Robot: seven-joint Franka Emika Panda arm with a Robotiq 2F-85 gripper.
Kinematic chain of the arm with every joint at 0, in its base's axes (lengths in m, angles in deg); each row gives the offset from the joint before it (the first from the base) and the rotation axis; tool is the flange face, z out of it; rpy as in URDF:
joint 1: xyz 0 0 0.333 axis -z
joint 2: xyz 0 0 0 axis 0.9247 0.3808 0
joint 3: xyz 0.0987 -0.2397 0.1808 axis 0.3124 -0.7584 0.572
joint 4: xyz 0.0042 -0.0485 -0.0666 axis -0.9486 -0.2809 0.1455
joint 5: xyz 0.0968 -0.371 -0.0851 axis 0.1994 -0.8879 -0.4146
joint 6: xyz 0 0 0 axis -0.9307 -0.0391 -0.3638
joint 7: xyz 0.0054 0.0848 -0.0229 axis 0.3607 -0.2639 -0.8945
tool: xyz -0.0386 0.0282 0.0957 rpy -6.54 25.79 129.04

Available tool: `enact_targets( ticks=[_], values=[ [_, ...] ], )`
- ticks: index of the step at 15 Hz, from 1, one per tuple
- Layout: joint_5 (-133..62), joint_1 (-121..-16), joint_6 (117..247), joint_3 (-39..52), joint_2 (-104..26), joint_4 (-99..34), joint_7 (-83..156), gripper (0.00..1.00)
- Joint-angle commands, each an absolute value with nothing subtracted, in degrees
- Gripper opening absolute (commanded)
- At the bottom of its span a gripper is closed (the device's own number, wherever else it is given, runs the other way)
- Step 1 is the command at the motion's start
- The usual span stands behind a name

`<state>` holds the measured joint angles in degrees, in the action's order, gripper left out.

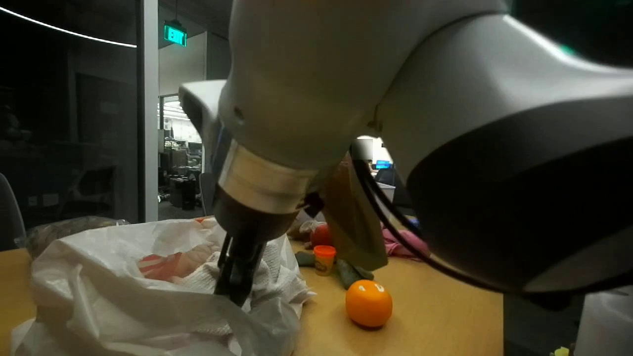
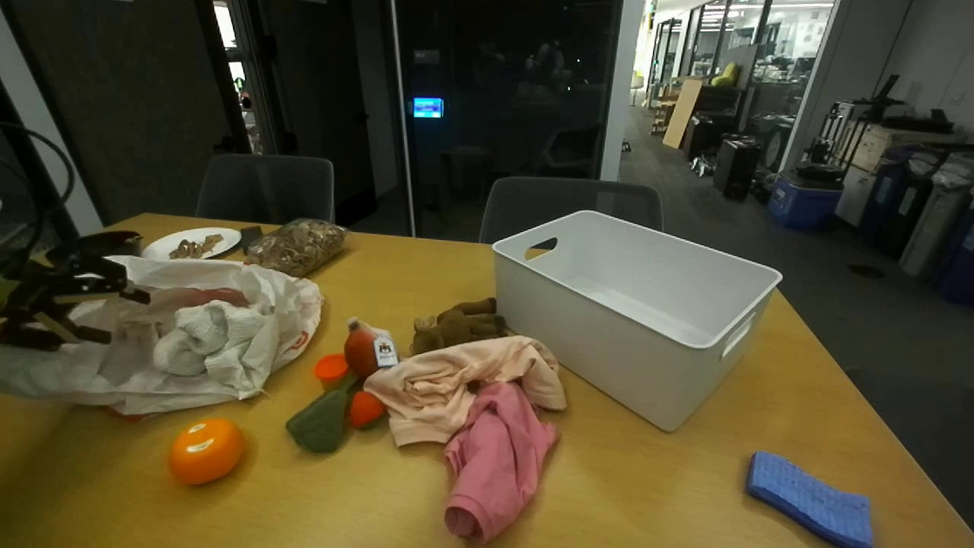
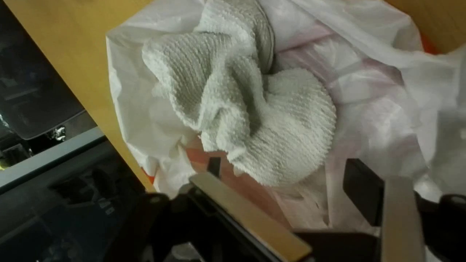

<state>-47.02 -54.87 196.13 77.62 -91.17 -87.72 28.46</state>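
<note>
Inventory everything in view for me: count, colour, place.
table: 1, tan, centre
plastic bag: 1, white, on table
ribbed cloth: 1, white, in bag's mouth
fruit-like item: 1, orange, beside bag
lidded tub: 1, orange, on table
tagged toy: 1, red, by tub
soft item: count unclear, green, by tub
small item: 1, reddish, near tub
bin: 1, white, on table
plush: 1, brown, by bin
cloths: 2, peach and pink, near bin
pad: 1, blue, table edge
plate: 1, white, near bag
packet: 1, brown, by plate
chairs: at least 2, grey, background
exit sign: 1, green, background
arm: 1, white, over table
gripper: 1, black, open, at bag's mouth
</note>
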Motion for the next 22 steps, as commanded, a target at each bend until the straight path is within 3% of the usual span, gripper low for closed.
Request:
enact_targets(
  ticks=[1,5,9,15,22],
  values=[
    [-47.16,-68.16,194.6,64.74,-93.36,-90.1,31.25,1.0],
    [-45.56,-78.51,186.38,51.11,-96.22,-92.66,33.51,1.0],
    [-49.11,-80.31,182.38,33.89,-99.21,-96.53,42.82,1.0],
    [-56.07,-70.15,182.43,15.28,-96.1,-95.15,52.52,1.0],
    [-57.01,-63.19,183.81,8.2,-91.07,-97.22,53.24,1.0]
  ],
)
